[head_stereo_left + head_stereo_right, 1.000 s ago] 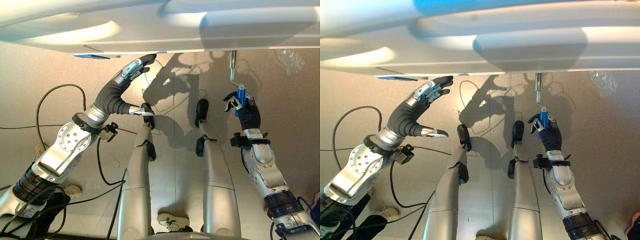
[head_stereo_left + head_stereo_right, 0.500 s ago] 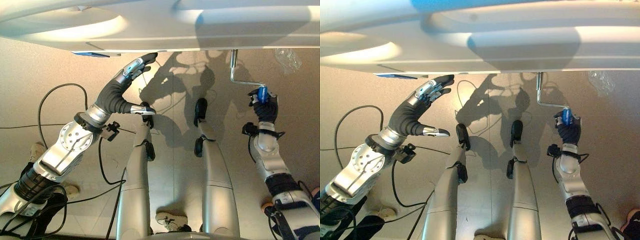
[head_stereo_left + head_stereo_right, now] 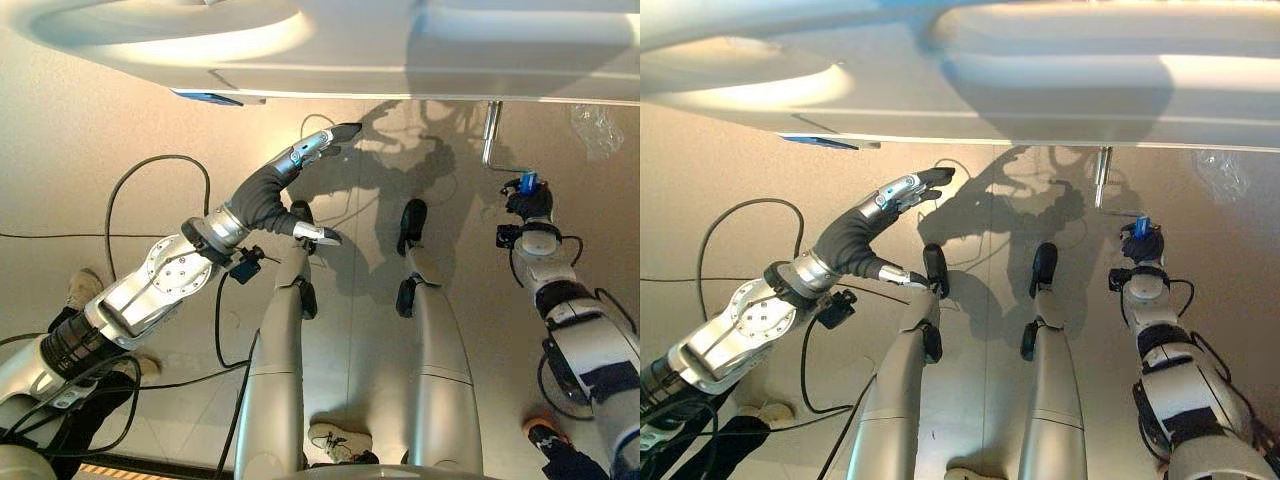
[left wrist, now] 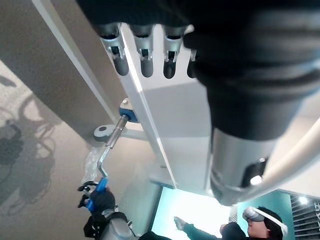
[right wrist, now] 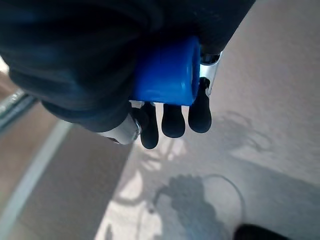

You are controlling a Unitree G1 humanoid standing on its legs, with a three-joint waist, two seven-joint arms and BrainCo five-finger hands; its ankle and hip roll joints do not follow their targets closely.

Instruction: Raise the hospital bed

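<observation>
The white hospital bed (image 3: 400,50) spans the far side of both eye views. A metal crank (image 3: 491,135) sticks out from under its edge at the right and ends in a blue handle (image 3: 527,183). My right hand (image 3: 530,205) is shut on that handle; in the right wrist view its fingers (image 5: 172,120) curl round the blue handle (image 5: 167,72). My left hand (image 3: 290,175) is open, its straight fingers (image 4: 145,60) stretched toward the bed's lower edge. The left wrist view also has the crank (image 4: 102,160) and the right hand (image 4: 102,200) on it.
A blue label (image 3: 215,97) sits under the bed's edge at the left. A clear plastic bag (image 3: 598,125) lies on the floor at the far right. Shoes (image 3: 80,290) (image 3: 340,440) stand on the beige floor. A person (image 4: 250,227) wearing a headset is beyond the bed.
My right hand has swung the blue handle from above the crank's shaft down to its right. The whole picture has shifted as the camera moved. The left hand stays outstretched.
</observation>
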